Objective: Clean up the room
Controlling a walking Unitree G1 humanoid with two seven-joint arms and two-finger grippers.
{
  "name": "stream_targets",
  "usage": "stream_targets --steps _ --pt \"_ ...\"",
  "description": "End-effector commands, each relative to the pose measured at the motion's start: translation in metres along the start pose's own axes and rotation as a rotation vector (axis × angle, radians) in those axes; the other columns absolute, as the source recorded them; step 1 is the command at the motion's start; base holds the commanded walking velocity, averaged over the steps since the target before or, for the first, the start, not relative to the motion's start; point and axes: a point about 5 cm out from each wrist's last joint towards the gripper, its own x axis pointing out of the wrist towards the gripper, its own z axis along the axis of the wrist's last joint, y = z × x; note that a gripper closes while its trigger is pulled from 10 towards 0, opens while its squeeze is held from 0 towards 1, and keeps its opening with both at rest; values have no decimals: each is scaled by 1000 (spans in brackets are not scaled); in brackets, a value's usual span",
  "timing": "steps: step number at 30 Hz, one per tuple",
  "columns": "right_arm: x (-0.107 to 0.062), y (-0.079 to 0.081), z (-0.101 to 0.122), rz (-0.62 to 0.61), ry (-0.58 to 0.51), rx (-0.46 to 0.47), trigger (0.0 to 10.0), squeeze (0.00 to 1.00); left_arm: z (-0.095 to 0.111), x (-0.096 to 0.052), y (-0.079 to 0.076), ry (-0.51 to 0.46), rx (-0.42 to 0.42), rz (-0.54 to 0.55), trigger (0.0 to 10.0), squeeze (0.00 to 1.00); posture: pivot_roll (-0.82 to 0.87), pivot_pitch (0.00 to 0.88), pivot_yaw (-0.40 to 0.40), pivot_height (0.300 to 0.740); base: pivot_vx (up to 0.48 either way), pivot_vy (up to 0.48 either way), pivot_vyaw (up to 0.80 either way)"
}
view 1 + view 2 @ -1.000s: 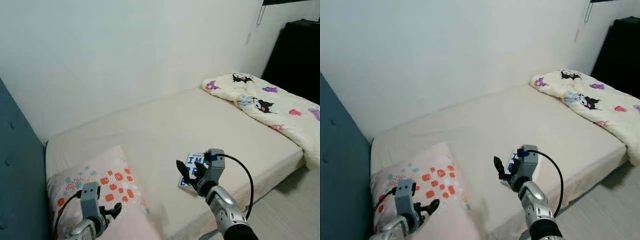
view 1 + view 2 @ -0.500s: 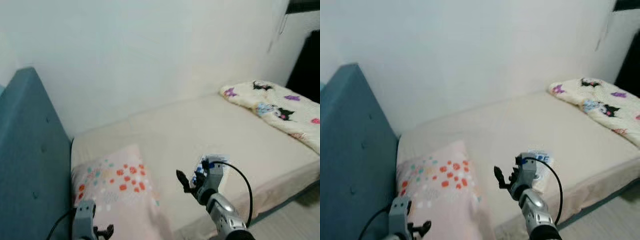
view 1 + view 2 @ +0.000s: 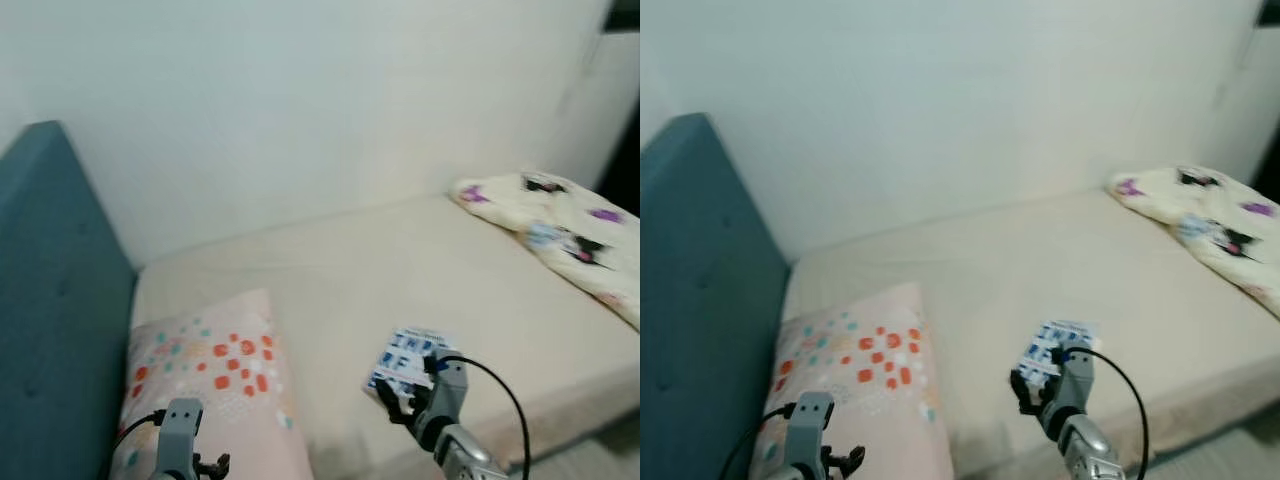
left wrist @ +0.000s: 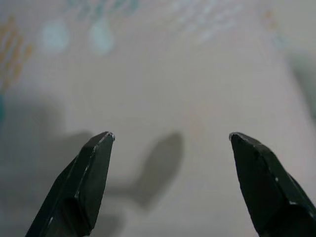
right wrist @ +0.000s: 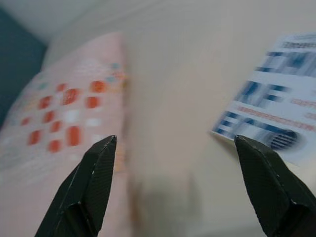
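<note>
Item: book, thin, white cover with blue block lettering, lying flat on the bed near its front edge, beside and apart from the pillow. Blur is hiding the finer print.

Bed: cream mattress, teal headboard standing at its head, the dotted pink pillow resting just beside that headboard, a cartoon-print quilt bunching at the far foot end.

Right gripper: hovering just in front of the book on the side nearest the bed's front edge, fingers spread wide apart and holding nothing. Its wrist view is showing the book's corner beyond one fingertip.

Left gripper: hanging over the pillow, fingers likewise wide apart and empty, casting a shadow on the fabric.

Handling, by judgement: the book is probably light, fairly stiff, with a slick cover; lying flush on a soft mattress, it is offering little to pinch. The likeliest hold is the edge nearest the bed's front, pressing into the bedding so one finger slides beneath.
</note>
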Motion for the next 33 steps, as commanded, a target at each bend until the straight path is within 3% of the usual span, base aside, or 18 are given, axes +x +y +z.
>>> stream_targets --steps 1,4,21,26,33 --pt "-4 -7 -7 -28 30 -5 10000 0 -2 1 -4 14 10 -10 10000 0 -145 0 24 740 0 -480 0" --pt "-5 -5 -7 16 22 -9 10000 0 -4 0 -3 23 17 -7 10000 0 -145 0 27 740 0 -480 500" --pt "-7 2 -16 105 59 -50 10000 0 -12 -2 1 70 25 35 10000 0 -149 0 31 740 0 0 750" --pt "-8 11 -21 210 90 -105 10000 0 -27 -7 5 130 27 59 10000 0 -149 0 32 740 0 0 751" --pt "-8 15 -22 256 112 -168 10000 0 -42 -12 7 196 27 76 10000 0 -149 0 33 740 0 0 750"
